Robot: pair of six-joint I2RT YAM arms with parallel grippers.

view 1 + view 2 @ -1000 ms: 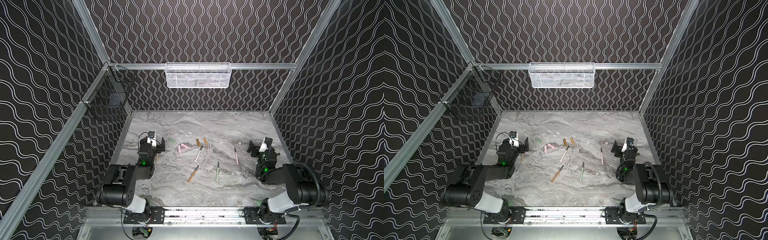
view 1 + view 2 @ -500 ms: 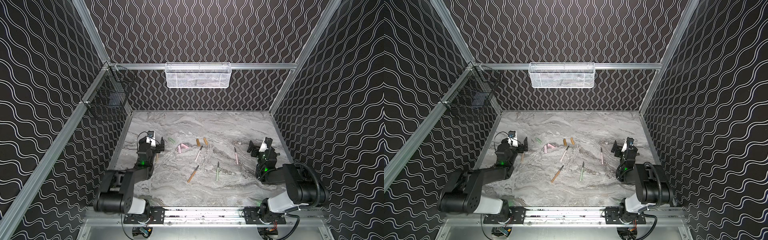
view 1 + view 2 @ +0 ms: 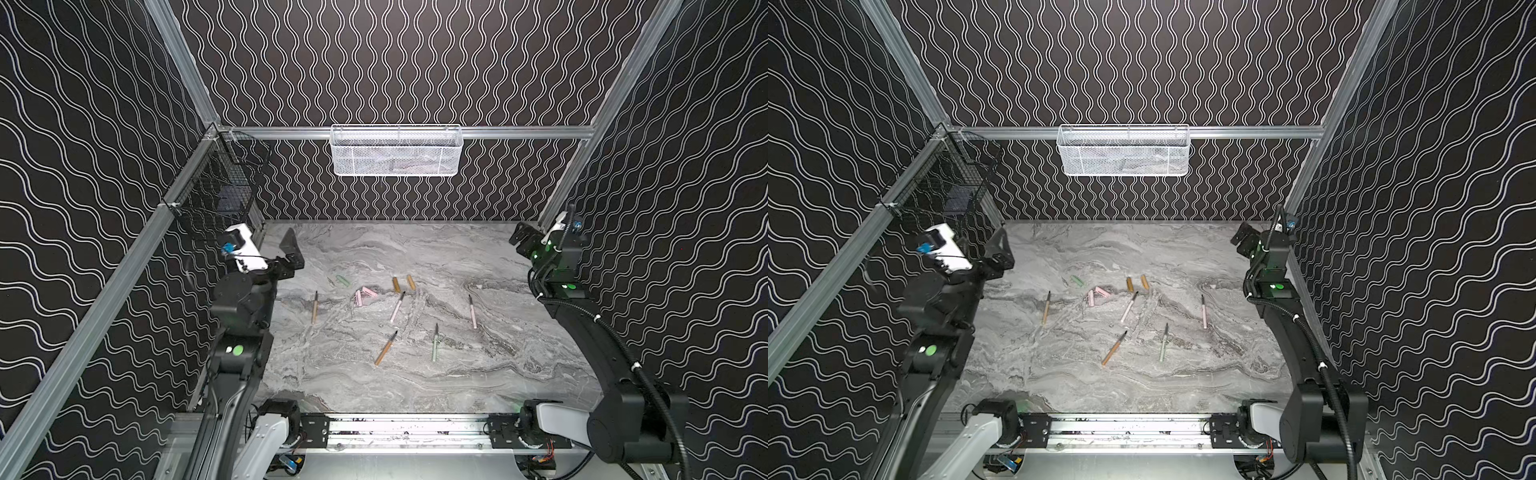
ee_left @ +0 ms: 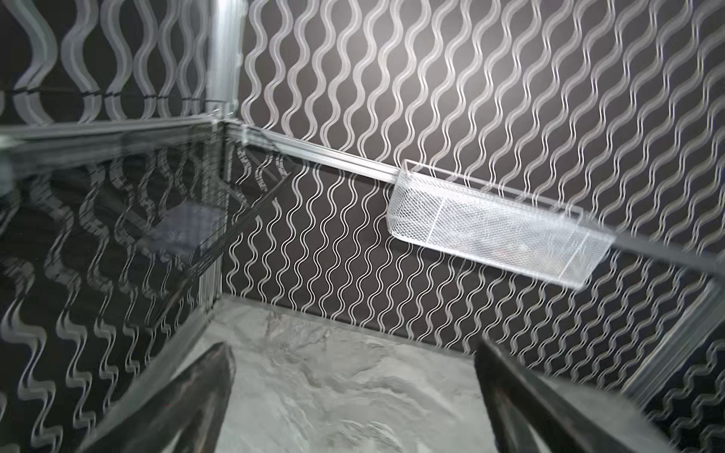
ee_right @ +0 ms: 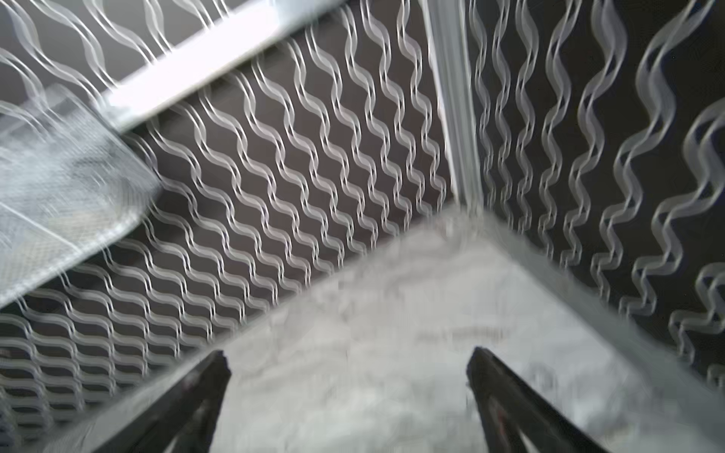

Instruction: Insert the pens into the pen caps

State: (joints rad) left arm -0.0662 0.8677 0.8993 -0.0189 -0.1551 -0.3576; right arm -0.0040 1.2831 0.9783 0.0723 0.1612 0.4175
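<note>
Both arms have lifted off the table, baring a tan pen that lies front-to-back, tip away, below and just short of the left tool. Caps cluster just beyond. Farther back, that tool and the right tool hang spread and empty.

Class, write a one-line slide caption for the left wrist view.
Open, empty left gripper above the marble table, facing a white mesh basket on the wall.

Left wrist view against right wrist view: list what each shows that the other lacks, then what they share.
Only the left wrist view: the black wire basket and the left gripper, open and empty. Only the right wrist view: the right gripper, open and empty. Both: the white mesh basket and the grey marbled tabletop.
</note>
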